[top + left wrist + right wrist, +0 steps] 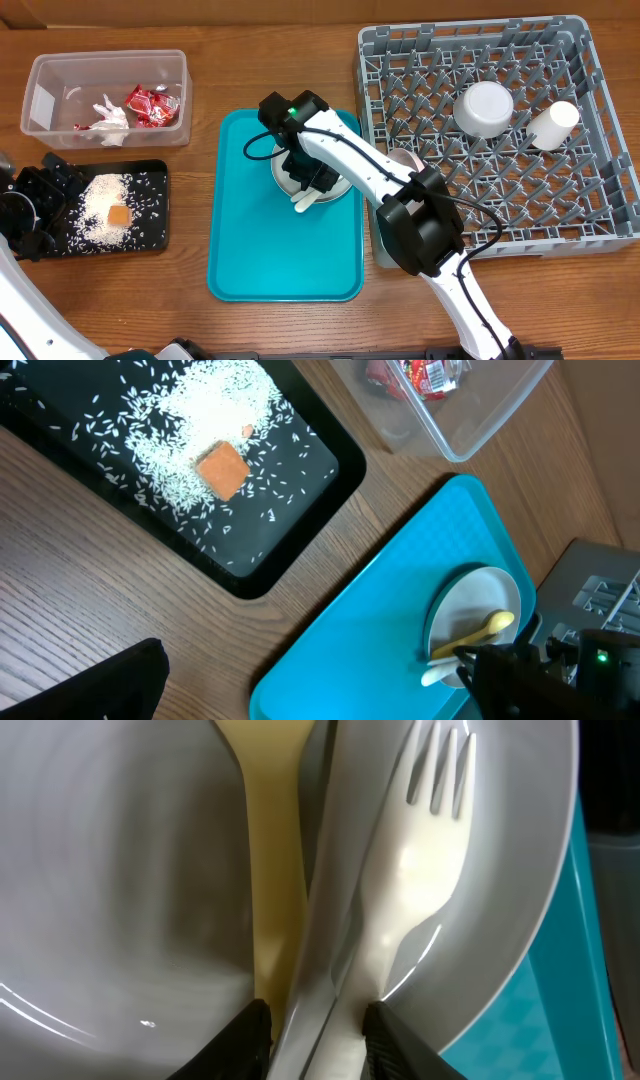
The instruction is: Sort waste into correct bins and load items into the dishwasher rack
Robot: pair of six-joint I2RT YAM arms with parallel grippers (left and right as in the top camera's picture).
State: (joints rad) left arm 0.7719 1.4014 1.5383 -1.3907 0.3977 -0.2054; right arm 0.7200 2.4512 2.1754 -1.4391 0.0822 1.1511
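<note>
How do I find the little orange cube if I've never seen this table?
On the left side of the table a shallow black tray lies next to the clear tub. White rice is piled in that tray, with the orange cube in its middle. It is the only orange, blocky thing among tiny white grains.

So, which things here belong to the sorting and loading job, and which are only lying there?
Job: clear tub, red wrapper, napkin, black tray, rice, orange cube, rack, bowl, cup, plate, spoon, fork.
Just there: teal serving tray, wooden table.
</note>
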